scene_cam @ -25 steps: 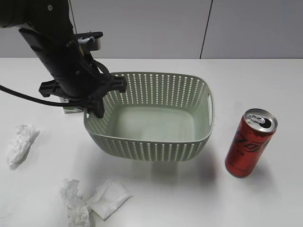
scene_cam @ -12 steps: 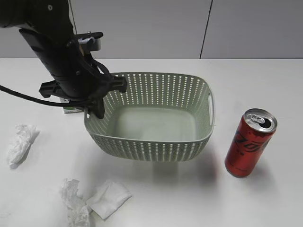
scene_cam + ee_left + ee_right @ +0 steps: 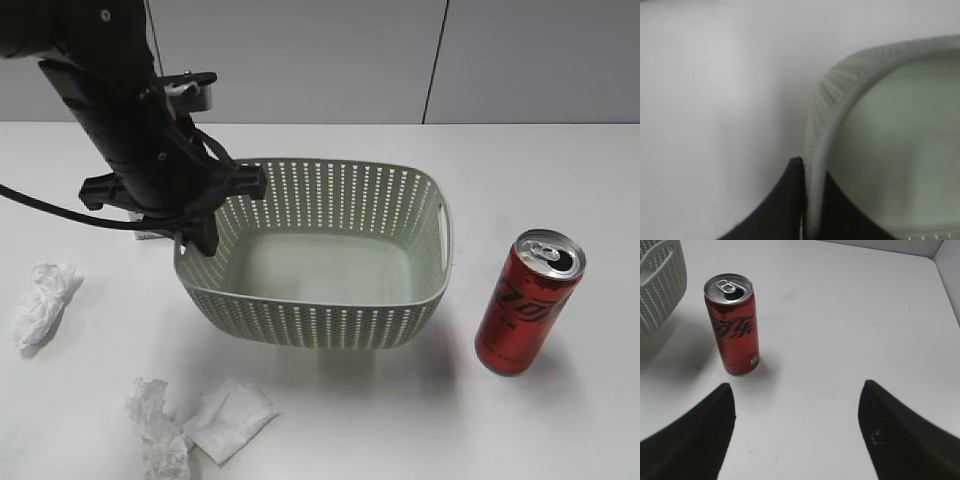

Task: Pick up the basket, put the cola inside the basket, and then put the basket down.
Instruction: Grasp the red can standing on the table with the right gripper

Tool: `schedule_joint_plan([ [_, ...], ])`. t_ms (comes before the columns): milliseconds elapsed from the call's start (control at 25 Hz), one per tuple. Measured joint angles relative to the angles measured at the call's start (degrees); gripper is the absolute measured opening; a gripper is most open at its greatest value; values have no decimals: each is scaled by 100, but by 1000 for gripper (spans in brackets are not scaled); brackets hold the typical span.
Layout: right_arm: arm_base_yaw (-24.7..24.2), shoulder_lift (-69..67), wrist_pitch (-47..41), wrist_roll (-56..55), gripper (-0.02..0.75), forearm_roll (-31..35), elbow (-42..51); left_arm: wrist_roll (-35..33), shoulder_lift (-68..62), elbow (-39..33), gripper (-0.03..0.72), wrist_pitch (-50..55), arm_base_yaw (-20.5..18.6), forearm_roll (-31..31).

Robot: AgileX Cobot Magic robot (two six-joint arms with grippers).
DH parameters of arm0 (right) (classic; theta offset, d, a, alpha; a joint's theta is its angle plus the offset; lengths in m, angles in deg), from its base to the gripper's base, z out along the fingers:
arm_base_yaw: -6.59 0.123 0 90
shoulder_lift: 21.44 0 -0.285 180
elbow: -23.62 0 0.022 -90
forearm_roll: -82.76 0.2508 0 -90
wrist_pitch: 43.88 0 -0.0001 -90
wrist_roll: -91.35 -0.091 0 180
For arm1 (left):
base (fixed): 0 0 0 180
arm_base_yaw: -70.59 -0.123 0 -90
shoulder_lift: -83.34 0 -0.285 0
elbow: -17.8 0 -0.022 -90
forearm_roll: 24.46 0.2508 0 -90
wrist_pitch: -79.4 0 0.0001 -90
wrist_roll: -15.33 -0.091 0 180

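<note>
The pale sage-green basket point(image 3: 330, 255) is held just above the table, with a shadow under it. My left gripper point(image 3: 205, 238) is shut on its left rim; in the left wrist view the black fingers point(image 3: 812, 172) pinch the basket wall point(image 3: 840, 90) from both sides. The basket is empty inside. The red cola can point(image 3: 528, 302) stands upright on the table to the right of the basket. In the right wrist view the cola point(image 3: 735, 325) stands ahead and to the left of my right gripper point(image 3: 797, 412), which is open and empty above the table.
Three crumpled white tissues lie at the front left: one point(image 3: 45, 302) at the far left, two point(image 3: 160, 420) point(image 3: 232, 418) near the front edge. A small carton point(image 3: 150, 236) is mostly hidden behind the left arm. A corner of the basket point(image 3: 660, 285) shows in the right wrist view.
The basket has stayed almost in place with my left gripper. The cola and the tissues have not moved.
</note>
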Motion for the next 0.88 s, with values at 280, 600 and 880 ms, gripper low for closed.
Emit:
schedule_joint_plan([
  [280, 0, -18, 26, -3, 583, -58, -12, 0, 0, 0, -3, 0, 0, 0],
  [600, 0, -1601, 773, 37, 583, 306, -805, 0, 0, 0, -3, 0, 0, 0],
  [880, 0, -3909, 631, 622, 603, 1318, -1966, 0, 0, 0, -3, 0, 0, 5],
])
